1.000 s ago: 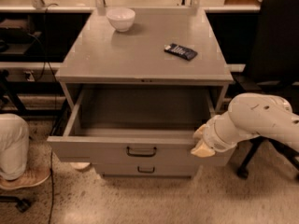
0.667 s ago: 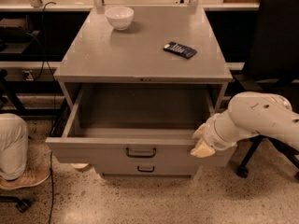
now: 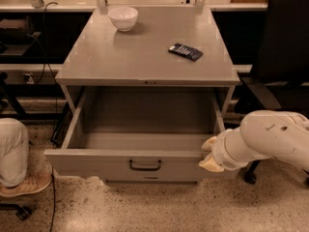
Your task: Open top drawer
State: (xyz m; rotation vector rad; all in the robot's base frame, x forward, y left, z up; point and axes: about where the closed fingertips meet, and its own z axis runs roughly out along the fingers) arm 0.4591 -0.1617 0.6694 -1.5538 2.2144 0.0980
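Grey cabinet (image 3: 145, 76) with its top drawer (image 3: 91, 162) pulled far out toward the camera, showing a plain grey inside and a dark bar handle (image 3: 145, 165) at the centre of the front. The gripper (image 3: 211, 154), on a white arm (image 3: 270, 137) reaching in from the cabinet's right, sits against the right end of the drawer front. Whether it is open or closed cannot be told. On the cabinet's top surface stand a white bowl (image 3: 123, 17), back left, and a dark flat object (image 3: 185, 51), right.
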